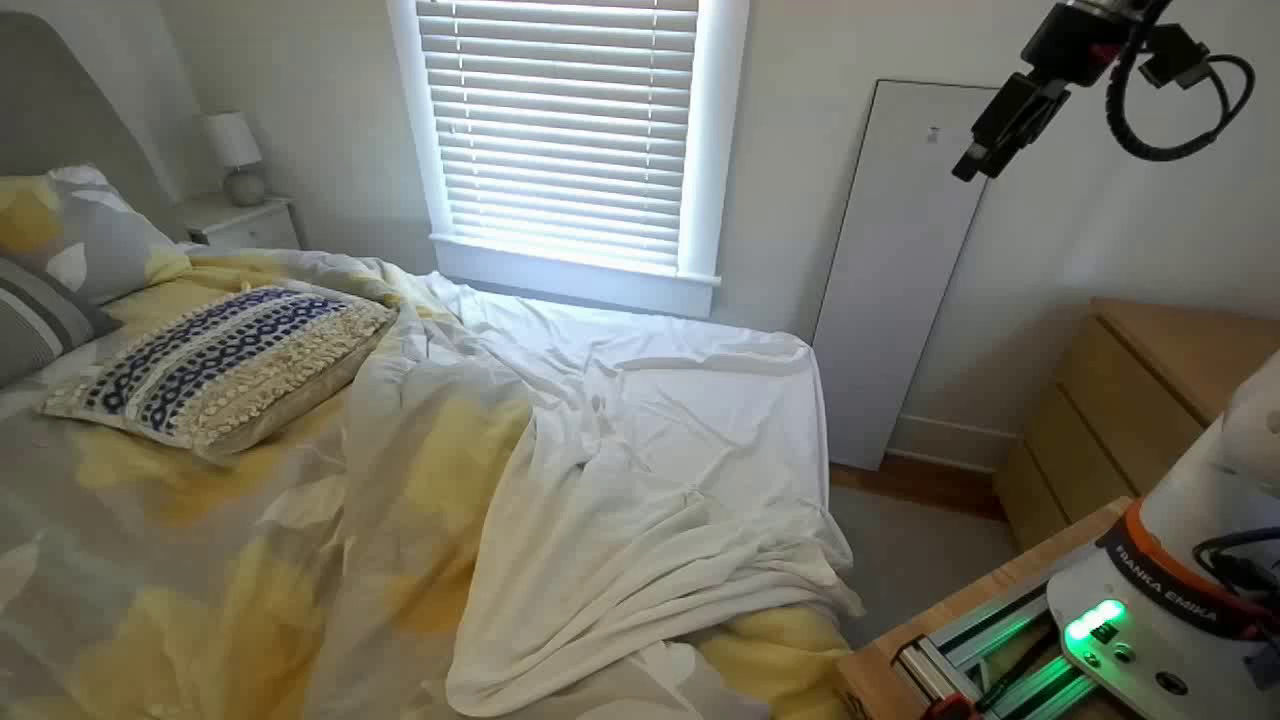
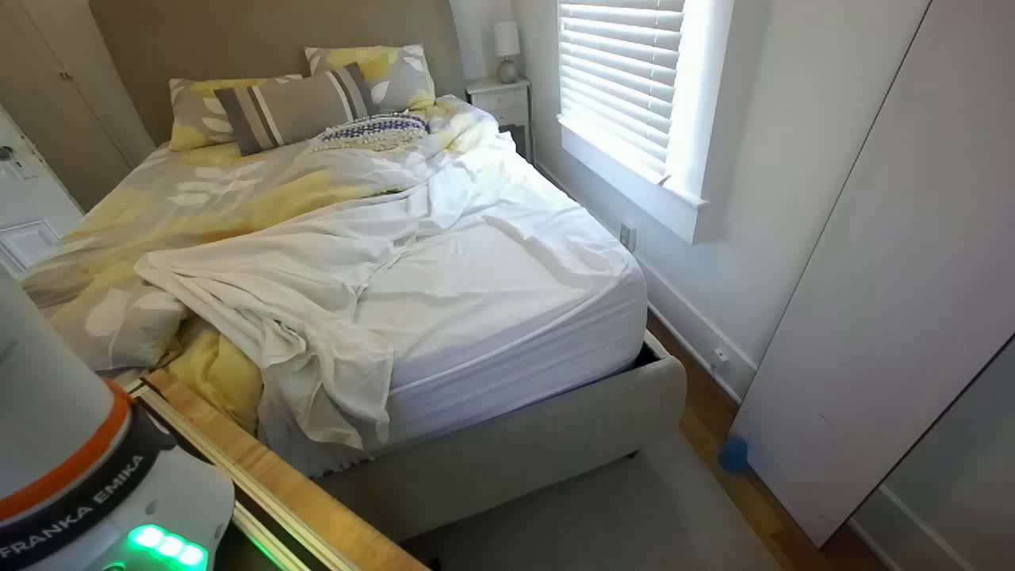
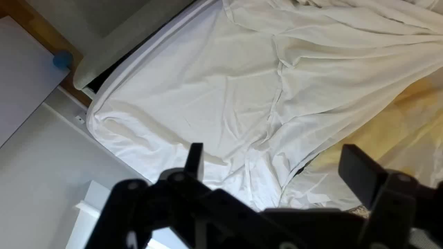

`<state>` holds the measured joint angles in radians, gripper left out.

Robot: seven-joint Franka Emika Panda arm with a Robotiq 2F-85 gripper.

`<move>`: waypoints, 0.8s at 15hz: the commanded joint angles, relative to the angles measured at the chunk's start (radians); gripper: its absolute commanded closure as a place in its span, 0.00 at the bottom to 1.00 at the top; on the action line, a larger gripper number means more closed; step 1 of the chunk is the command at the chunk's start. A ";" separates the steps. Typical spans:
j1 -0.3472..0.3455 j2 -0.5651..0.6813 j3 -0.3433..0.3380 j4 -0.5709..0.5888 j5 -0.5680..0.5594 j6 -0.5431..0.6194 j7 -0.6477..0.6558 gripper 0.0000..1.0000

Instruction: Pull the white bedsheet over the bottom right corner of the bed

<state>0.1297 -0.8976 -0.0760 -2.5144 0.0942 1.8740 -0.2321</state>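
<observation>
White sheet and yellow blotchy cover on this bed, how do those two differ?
The sheet is plain white, while the cover is blotched yellow, grey and white. Where they overlap near the foot of the bed, the sheet lies on top and the cover underneath. The cover has a navy-patterned cushion resting on it; the sheet has none. Both are rumpled and lie across the bed.
</observation>
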 commanded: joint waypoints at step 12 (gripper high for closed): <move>0.005 0.023 0.026 0.004 0.018 0.009 0.012 0.00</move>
<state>0.1293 -0.8975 -0.0759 -2.5143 0.0942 1.8740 -0.2321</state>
